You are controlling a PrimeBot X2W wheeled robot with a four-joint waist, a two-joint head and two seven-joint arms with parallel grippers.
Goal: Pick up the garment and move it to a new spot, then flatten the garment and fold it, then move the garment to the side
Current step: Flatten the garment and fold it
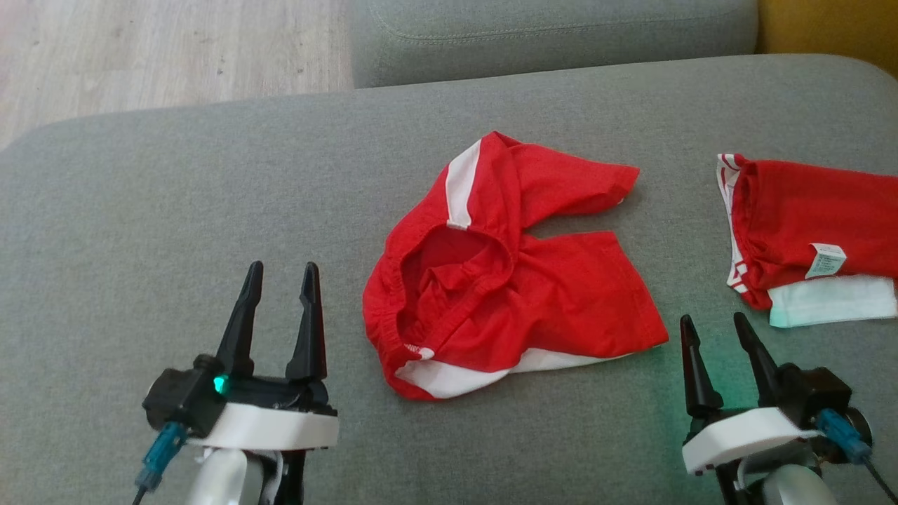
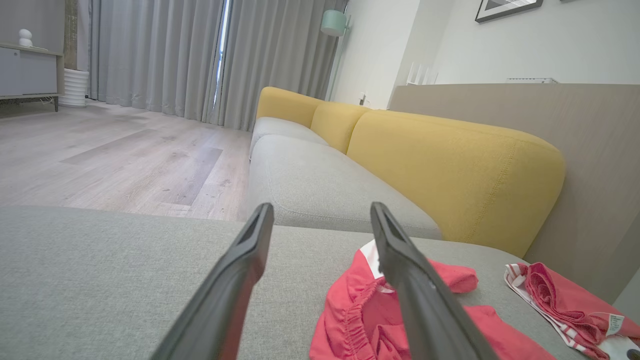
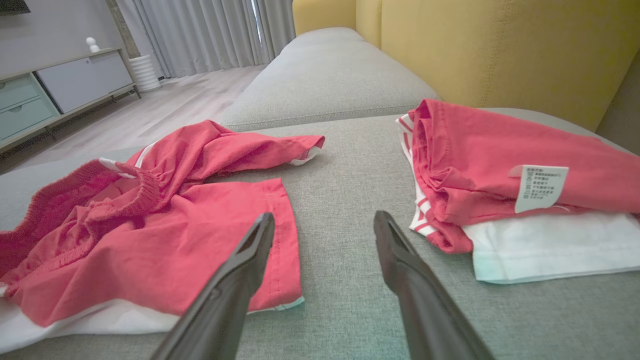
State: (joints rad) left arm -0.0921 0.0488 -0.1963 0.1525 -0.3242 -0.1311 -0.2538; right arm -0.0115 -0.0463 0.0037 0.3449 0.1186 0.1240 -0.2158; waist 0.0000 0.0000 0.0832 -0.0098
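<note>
The garment [image 1: 505, 280] is a pair of red shorts with white side stripes, lying crumpled on the grey sofa seat [image 1: 175, 210], waistband open toward me. It also shows in the left wrist view [image 2: 360, 315] and the right wrist view [image 3: 165, 225]. My left gripper [image 1: 280, 270] stands open to the left of it, a little apart, with nothing between its fingers. My right gripper [image 1: 714, 322] is open too, just right of the shorts' leg hem, empty.
A folded red and white garment with a care label [image 1: 814, 238] lies at the right edge of the seat, close to my right gripper. Another grey cushion [image 1: 554, 35] lies beyond, yellow backrests [image 2: 450, 165] to the right, wooden floor [image 1: 140, 49] at the far left.
</note>
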